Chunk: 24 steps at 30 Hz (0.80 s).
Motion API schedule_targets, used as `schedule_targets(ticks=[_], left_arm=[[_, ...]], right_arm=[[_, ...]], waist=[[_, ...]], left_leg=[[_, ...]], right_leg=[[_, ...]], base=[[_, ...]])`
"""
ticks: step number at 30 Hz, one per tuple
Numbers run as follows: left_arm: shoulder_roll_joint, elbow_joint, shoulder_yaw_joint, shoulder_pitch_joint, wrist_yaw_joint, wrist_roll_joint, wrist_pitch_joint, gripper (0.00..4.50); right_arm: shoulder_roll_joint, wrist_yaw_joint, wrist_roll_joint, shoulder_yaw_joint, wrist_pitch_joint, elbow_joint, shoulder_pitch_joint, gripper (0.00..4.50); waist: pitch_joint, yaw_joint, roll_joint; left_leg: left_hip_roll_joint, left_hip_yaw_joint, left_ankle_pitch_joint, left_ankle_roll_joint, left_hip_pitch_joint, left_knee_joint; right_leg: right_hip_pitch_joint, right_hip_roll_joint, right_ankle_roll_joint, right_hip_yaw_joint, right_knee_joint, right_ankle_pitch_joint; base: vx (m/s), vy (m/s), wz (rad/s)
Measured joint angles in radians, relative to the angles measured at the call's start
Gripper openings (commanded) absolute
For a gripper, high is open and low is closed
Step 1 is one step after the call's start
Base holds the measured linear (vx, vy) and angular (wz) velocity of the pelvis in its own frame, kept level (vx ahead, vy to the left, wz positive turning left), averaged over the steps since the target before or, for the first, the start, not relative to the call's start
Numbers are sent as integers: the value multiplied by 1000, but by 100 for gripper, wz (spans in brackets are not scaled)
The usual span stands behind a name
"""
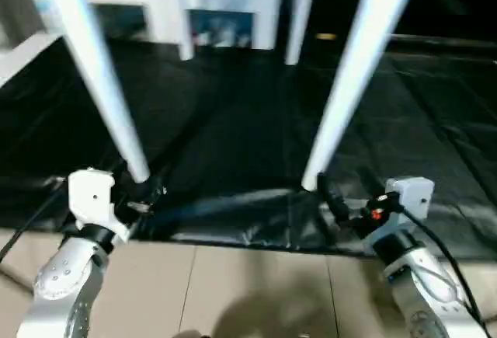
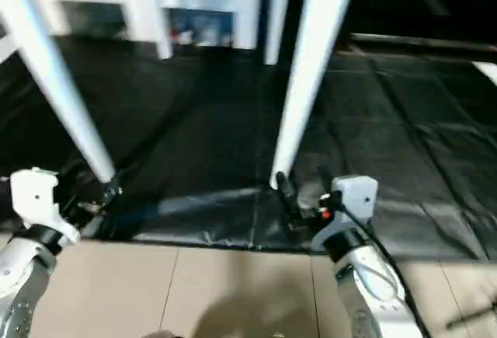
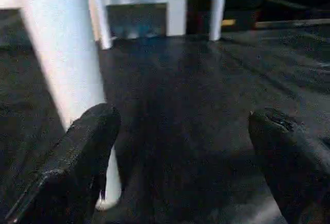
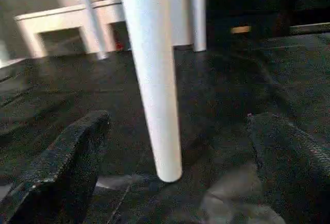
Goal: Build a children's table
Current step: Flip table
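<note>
The children's table stands upright on a black mat [image 1: 233, 120], with its white legs reaching up to the picture's top edge. The near left leg [image 1: 101, 74] comes down to its foot right by my left gripper [image 1: 144, 193], which is open; in the left wrist view that leg [image 3: 67, 64] stands just beyond one finger [image 3: 87, 147]. The near right leg [image 1: 353, 74] ends close in front of my right gripper [image 1: 332, 198], also open. In the right wrist view this leg [image 4: 152, 80] stands ahead between the spread fingers, untouched. Two far legs [image 1: 299, 12] stand behind.
A low white cabinet [image 1: 221, 4] with dark openings stands at the back, beyond the mat. Beige floor tiles [image 1: 233, 291] begin at the mat's near edge, under my forearms. The mat is wrinkled near the right leg's foot.
</note>
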Motion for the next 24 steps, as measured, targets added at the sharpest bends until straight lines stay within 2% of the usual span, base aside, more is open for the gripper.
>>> schedule_targets(ticks=[1, 2, 3, 4, 5, 6, 8, 9, 12, 20, 23, 24], left_arm=[[3, -1, 0, -4, 5, 3, 9, 441], [5, -2, 0, -5, 6, 6, 13, 441], [7, -7, 0, -6, 8, 8, 23, 441], [5, -17, -2, -7, 16, 10, 34, 441], [2, -27, -5, -7, 21, 13, 46, 441], [-1, -35, -7, -8, 25, 14, 53, 441], [-4, -35, -11, -8, 27, 14, 58, 441], [-9, -35, -16, -7, 31, 15, 66, 441], [-18, -35, -17, -8, 42, 16, 66, 441], [-37, -34, -33, -10, 62, 36, 67, 441], [-37, -34, -33, -12, 64, 38, 68, 441], [-37, -34, -33, -14, 65, 42, 68, 441]], right_arm=[[7, -7, 0, -5, 1, 0, 0, 450], [12, -8, 0, -4, 1, 0, 0, 450], [16, -11, 0, -2, 4, 1, 0, 450], [16, -15, -1, 0, 7, 4, -2, 450], [16, -17, -1, 1, 10, 9, -4, 450], [15, -18, -1, 4, 15, 9, -9, 450], [13, -18, -2, 6, 21, 9, -17, 450], [11, -15, -2, 19, 28, 11, -17, 450], [-1, -11, -4, 28, 31, 20, -18, 450], [-20, 16, -13, 29, 39, 59, -60, 450], [-20, 18, -14, 31, 40, 70, -61, 450], [-44, 19, -45, 54, 32, 79, -67, 450]], waist=[[-3, -24, 3], [-3, -48, 7], [-1, -68, 14], [-1, -76, 13], [-1, -81, 14], [-2, -83, 12], [-2, -87, 13], [-2, -87, 12], [0, -87, 15], [3, -94, 5], [2, -93, -1], [-1, -93, -3]], left_leg=[[-9, 4, 0, 15, 3, -5], [-15, 5, 5, 31, 0, -10], [-20, 6, 7, 44, -5, -12], [-22, 8, 7, 50, -6, -12], [-22, 9, 8, 52, -7, -12], [-27, 15, 7, 52, -12, -12], [-31, 17, 7, 51, -17, -13], [-37, 17, 8, 50, -16, -15], [-38, 16, 8, 50, -16, -17], [-38, 14, 8, 50, -14, -22], [-38, 14, 16, 40, -23, -24], [-38, 15, 46, 63, -37, -24]], right_leg=[[-3, -7, 0, -3, -16, -7], [-6, -16, -38, -25, -13, -27], [-7, -41, -88, -67, 5, -50], [-2, -49, -102, -102, 26, -52], [8, -49, -112, -128, 29, -47], [28, -45, -104, -144, 15, -38], [31, -54, -93, -145, 5, -34], [28, -62, -64, -143, 0, -39], [28, -64, -42, -142, 0, -52], [27, -64, -42, -144, 0, -52], [21, -63, -51, -144, 0, -34], [13, -62, -64, -144, -2, 14]], base=[[-30, 224, -28], [-52, 231, 4], [-52, 231, 4], [-45, 199, 5], [-45, 139, -1], [-45, 139, -1], [-57, 81, -3], [-61, 62, -3], [-17, 9, 1], [0, 0, 0], [0, 0, 0], [0, 0, 0]])
